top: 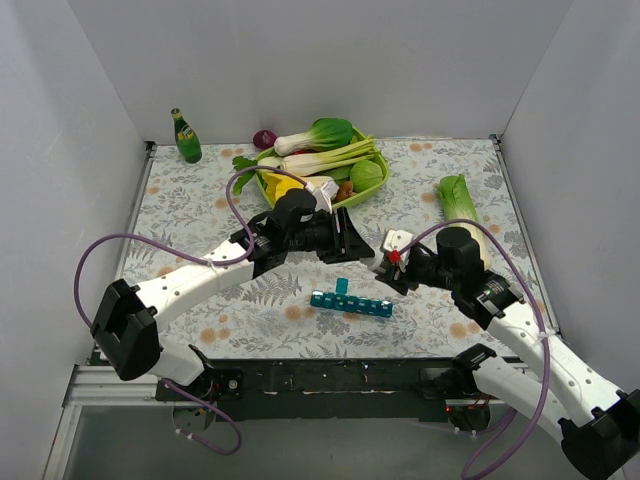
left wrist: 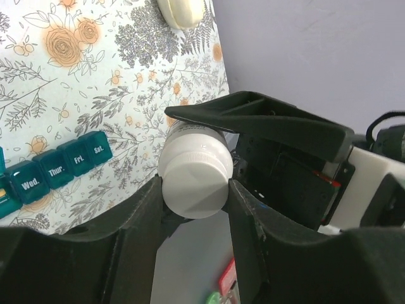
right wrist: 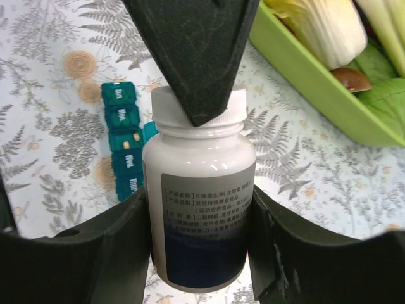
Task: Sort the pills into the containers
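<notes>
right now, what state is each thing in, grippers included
bottle: capped, gripped by its body
cap: on the bottle, a finger against each side
pill organiser: flat on the table, one lid up, the others shut
left gripper: closed on the cap
right gripper: closed on the bottle
green bottle: upright

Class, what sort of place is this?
Probably a robot test bench, not a home: plain white panels enclose a flowered table, with a left arm and right arm bolted on.
</notes>
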### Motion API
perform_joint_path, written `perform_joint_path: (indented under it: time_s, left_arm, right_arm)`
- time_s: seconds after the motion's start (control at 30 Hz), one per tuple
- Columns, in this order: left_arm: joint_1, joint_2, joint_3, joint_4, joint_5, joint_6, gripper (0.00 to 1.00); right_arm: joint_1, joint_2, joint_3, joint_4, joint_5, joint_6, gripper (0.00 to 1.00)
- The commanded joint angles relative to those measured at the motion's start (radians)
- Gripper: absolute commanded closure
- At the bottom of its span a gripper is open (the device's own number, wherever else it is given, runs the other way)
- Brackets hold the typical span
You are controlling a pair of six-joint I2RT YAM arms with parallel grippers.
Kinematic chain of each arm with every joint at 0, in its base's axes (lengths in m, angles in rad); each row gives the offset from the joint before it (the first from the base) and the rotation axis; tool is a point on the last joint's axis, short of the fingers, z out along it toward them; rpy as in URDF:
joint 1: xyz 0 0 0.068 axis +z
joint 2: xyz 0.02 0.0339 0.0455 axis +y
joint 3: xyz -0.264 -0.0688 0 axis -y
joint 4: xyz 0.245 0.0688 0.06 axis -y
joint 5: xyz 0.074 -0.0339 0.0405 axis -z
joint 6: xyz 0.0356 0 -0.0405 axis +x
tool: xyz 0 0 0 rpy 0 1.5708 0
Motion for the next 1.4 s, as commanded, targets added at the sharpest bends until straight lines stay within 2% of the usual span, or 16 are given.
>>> perform_joint_path:
  time_s: [0.0, 0.07, 0.1, 0.17, 0.2, 0.23, 0.3, 0.33, 0.43, 0.47, 0.6, 0.8, 0.9, 1.03, 1.13, 1.37]
  left_arm:
    - [-0.007, -0.049, -0.053, 0.082, 0.173, 0.182, 0.76]
    - [-0.005, -0.063, -0.056, 0.080, 0.221, 0.268, 0.76]
    - [-0.005, -0.072, -0.057, 0.079, 0.326, 0.377, 0.76]
    - [-0.007, -0.085, -0.056, 0.059, 0.416, 0.513, 0.77]
    - [-0.019, -0.089, -0.053, -0.002, 0.469, 0.690, 0.75]
    - [-0.022, -0.114, -0.051, -0.037, 0.538, 0.768, 0.68]
    - [-0.025, -0.144, -0.067, -0.093, 0.548, 0.874, 0.59]
    - [-0.025, -0.158, -0.061, -0.110, 0.548, 0.951, 0.55]
    - [-0.025, -0.167, -0.028, -0.163, 0.528, 1.005, 0.40]
    - [-0.024, -0.184, -0.028, -0.162, 0.482, 0.993, 0.28]
    - [-0.002, -0.285, -0.089, -0.033, 0.355, 0.875, 0.02]
    - [0.108, -0.443, -0.221, 0.108, 0.246, 0.541, 0.02]
    - [0.139, -0.436, -0.235, 0.087, 0.232, 0.326, 0.02]
    - [0.139, -0.334, -0.216, 0.019, 0.227, 0.124, 0.02]
    - [0.128, -0.286, -0.202, 0.014, 0.230, 0.062, 0.06]
    - [0.058, -0.183, -0.130, 0.024, 0.154, 0.016, 0.16]
  right_arm:
    - [-0.023, -0.004, 0.027, 0.060, -0.138, 0.139, 0.99]
    - [-0.032, -0.001, 0.027, 0.062, -0.209, 0.181, 0.99]
    - [-0.040, 0.000, 0.027, 0.066, -0.236, 0.225, 0.99]
    - [-0.049, 0.003, 0.012, 0.080, -0.350, 0.276, 0.99]
    - [-0.050, 0.008, 0.001, 0.092, -0.396, 0.337, 0.99]
    - [-0.050, 0.011, -0.017, 0.115, -0.493, 0.378, 0.99]
    - [-0.055, 0.028, -0.082, 0.210, -0.583, 0.467, 0.99]
    - [-0.060, 0.028, -0.106, 0.251, -0.639, 0.582, 0.99]
    - [-0.075, 0.031, -0.166, 0.379, -0.667, 0.690, 0.99]
    - [-0.081, 0.031, -0.172, 0.394, -0.671, 0.699, 0.99]
    - [-0.104, 0.025, -0.165, 0.389, -0.663, 0.695, 0.99]
    - [-0.107, 0.000, -0.108, 0.263, -0.608, 0.489, 0.99]
    - [-0.109, -0.014, -0.062, 0.159, -0.550, 0.326, 0.99]
    - [-0.093, -0.029, -0.014, 0.054, -0.424, 0.108, 0.99]
    - [-0.064, -0.043, -0.017, 0.016, -0.364, -0.019, 0.99]
    - [-0.015, -0.069, -0.040, 0.025, -0.229, -0.165, 0.99]
